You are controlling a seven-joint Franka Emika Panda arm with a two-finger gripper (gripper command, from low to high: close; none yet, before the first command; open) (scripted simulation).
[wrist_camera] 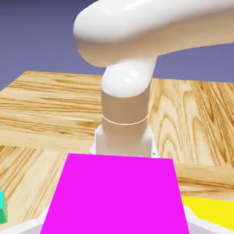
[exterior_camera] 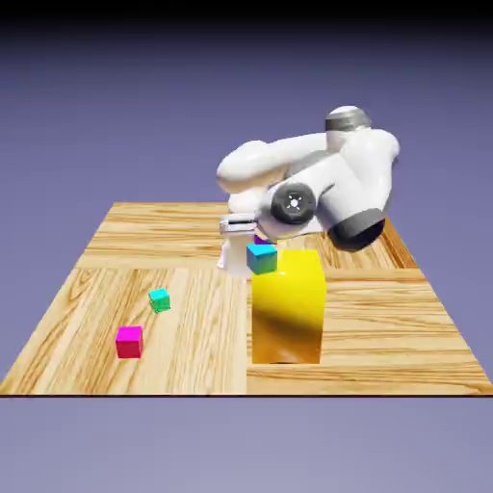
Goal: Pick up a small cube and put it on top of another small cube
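Standing upright near the table's front edge in the exterior view, the big yellow block (exterior_camera: pixel 289 313) is the landmark. Hot-pink cube (exterior_camera: pixel 129 343) well out to the exterior view's left of the block, on the wooden table (exterior_camera: pixel 193 361). Green-teal cube (exterior_camera: pixel 160 300) also on that side, a bit farther back than the hot-pink one and slightly nearer the block. Blue cube (exterior_camera: pixel 262 258), cyan on top, at the block's upper corner on the exterior view's left, overlapping that corner and jutting past its side; whether it touches the block, cannot tell. Just behind the blue cube, a sliver of the magenta-purple cube (exterior_camera: pixel 262 240), mostly hidden; whether the two cubes touch, cannot tell. Hand view has the magenta-purple cube large between the fingers (wrist_camera: pixel 23 226), covering the bottom middle: gripper (wrist_camera: pixel 115 224) closed on it, the cube held. Same view: yellow of the block at one side, green-teal cube cut off at the other. Farther back, above and behind the block, the white arm (exterior_camera: pixel 323 183) folds over, dark bands at its joints. Its base (exterior_camera: pixel 234 258) stands beyond the block, partly hidden. Last, the blue-violet backdrop, darkening toward the top.
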